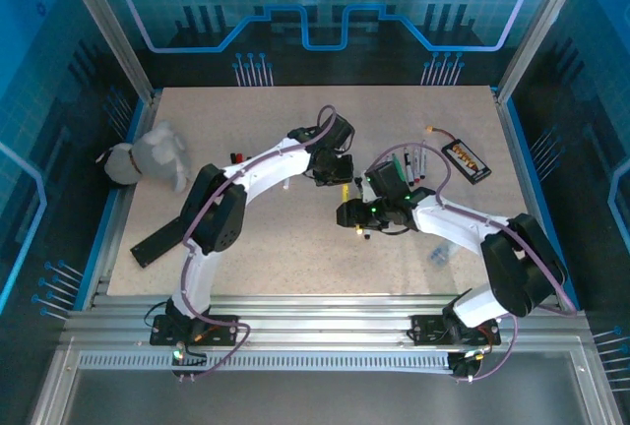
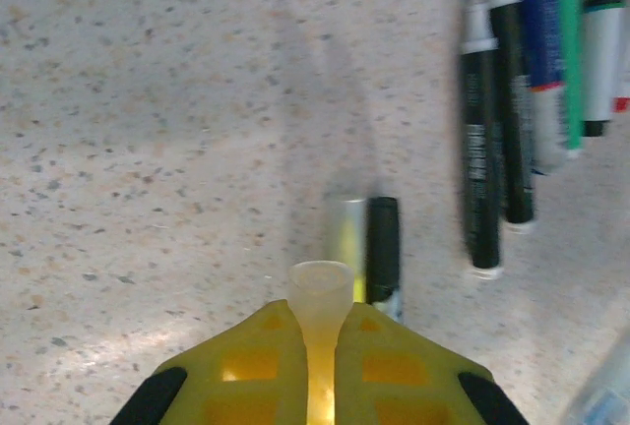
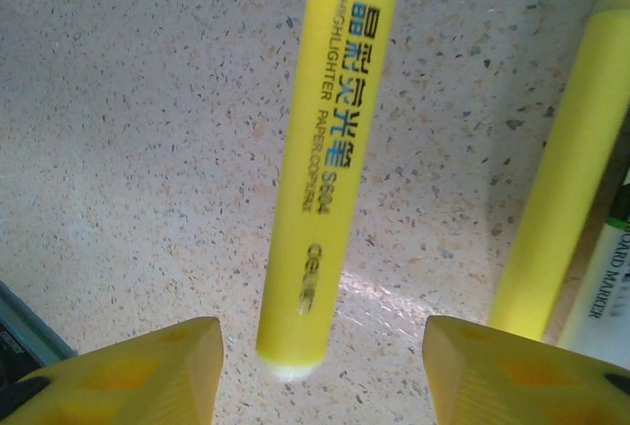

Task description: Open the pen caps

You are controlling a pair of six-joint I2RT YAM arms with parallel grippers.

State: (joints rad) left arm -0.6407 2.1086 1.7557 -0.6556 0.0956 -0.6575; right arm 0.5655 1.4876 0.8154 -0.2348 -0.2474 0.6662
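Left fingers (image 2: 258,364) around translucent cap (image 2: 321,289), axis straight ahead.

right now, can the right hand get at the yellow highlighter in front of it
Probably yes. The right hand is open, and the highlighter has its near end between the fingers with nothing else in the gap. The second highlighter lies apart, off to the side.

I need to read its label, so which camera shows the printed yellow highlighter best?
The right wrist view: the yellow highlighter runs up the frame from between the open jaws, large, with sharp printing. The top external view gives at most a tiny yellow streak, unreadable. The left wrist view has a blurred pale shape that may be it.
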